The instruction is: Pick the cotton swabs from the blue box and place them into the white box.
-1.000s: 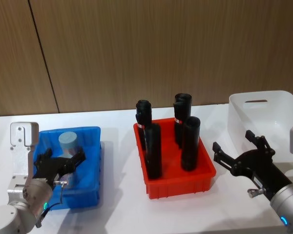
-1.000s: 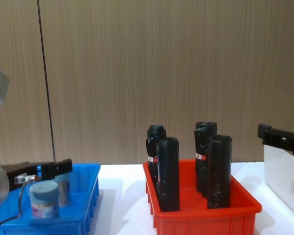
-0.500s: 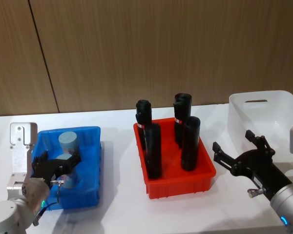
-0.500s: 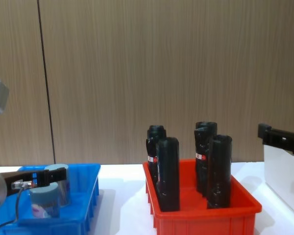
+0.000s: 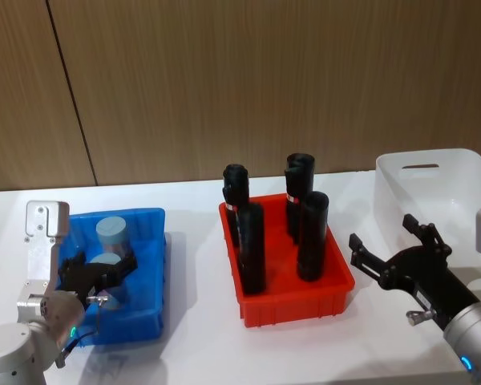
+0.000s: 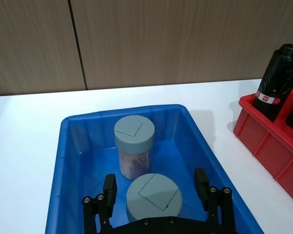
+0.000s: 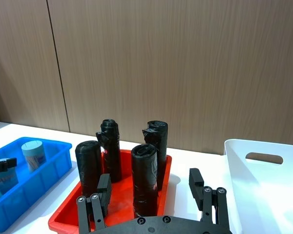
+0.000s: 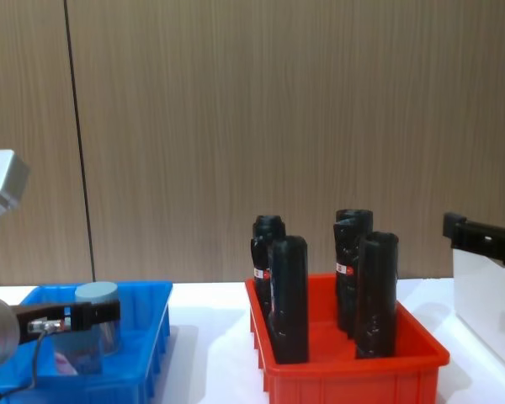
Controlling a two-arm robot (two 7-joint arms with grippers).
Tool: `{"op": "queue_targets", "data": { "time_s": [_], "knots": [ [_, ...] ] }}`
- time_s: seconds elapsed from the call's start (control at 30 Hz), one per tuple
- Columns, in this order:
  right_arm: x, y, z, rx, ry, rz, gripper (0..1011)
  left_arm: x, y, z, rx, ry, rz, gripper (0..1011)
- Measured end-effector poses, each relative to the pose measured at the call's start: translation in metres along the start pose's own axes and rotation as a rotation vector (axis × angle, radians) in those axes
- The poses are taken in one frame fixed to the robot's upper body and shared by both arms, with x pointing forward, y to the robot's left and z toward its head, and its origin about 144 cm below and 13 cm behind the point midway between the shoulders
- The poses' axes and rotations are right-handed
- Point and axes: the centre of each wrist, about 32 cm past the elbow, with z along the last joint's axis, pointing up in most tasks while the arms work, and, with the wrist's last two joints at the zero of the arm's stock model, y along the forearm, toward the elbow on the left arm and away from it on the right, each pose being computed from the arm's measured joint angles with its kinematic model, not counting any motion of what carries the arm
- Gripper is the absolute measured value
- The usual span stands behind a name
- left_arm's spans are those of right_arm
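Observation:
Two cotton swabs jars with pale blue lids stand in the blue box (image 5: 148, 273) at the left. My left gripper (image 6: 155, 185) is open and straddles the near jar (image 6: 154, 197), with a gap between each finger and the lid. The far jar (image 6: 134, 146) stands just beyond it, untouched. In the head view the left gripper (image 5: 100, 277) sits low inside the box around the near jar (image 5: 104, 263); the far jar (image 5: 112, 233) is behind. My right gripper (image 5: 393, 249) hovers open beside the white box (image 5: 441, 188) at the right.
A red bin (image 5: 337, 293) with several tall black cylinders (image 5: 251, 249) stands in the middle of the white table, between the two boxes. A wood-panelled wall runs along the back. The white box (image 7: 263, 190) lies just beside my right gripper (image 7: 149, 185).
My left gripper has sunk lower into the blue box, down around the near jar. The right arm has not moved.

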Motion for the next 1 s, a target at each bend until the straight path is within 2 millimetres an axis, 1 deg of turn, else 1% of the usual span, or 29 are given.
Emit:
{"op": "queue_targets", "data": {
  "time_s": [0.2, 0.37, 0.43, 0.5, 0.53, 0.57, 0.63, 0.83, 1.0],
  "knots": [
    [0.0, 0.0, 0.0, 0.0, 0.0, 0.0, 1001, 0.002, -0.004, -0.003, 0.01, 0.005, -0.013, 1004],
    [0.0, 0.0, 0.0, 0.0, 0.0, 0.0, 1001, 0.004, -0.007, -0.005, 0.019, 0.011, -0.022, 934],
    [0.0, 0.0, 0.0, 0.0, 0.0, 0.0, 1001, 0.004, -0.008, -0.006, 0.021, 0.011, -0.023, 860],
    [0.0, 0.0, 0.0, 0.0, 0.0, 0.0, 1001, 0.004, -0.009, -0.006, 0.021, 0.01, -0.023, 824],
    [0.0, 0.0, 0.0, 0.0, 0.0, 0.0, 1001, 0.004, -0.009, -0.006, 0.021, 0.008, -0.023, 769],
    [0.0, 0.0, 0.0, 0.0, 0.0, 0.0, 1001, 0.004, -0.009, -0.006, 0.02, 0.006, -0.023, 769],
    [0.0, 0.0, 0.0, 0.0, 0.0, 0.0, 1001, 0.004, -0.009, -0.005, 0.019, 0.0, -0.022, 681],
    [0.0, 0.0, 0.0, 0.0, 0.0, 0.0, 1001, 0.002, -0.006, 0.001, -0.003, -0.03, -0.021, 671],
    [0.0, 0.0, 0.0, 0.0, 0.0, 0.0, 1001, -0.002, 0.0, 0.013, -0.047, -0.074, -0.023, 671]
  ]
}}
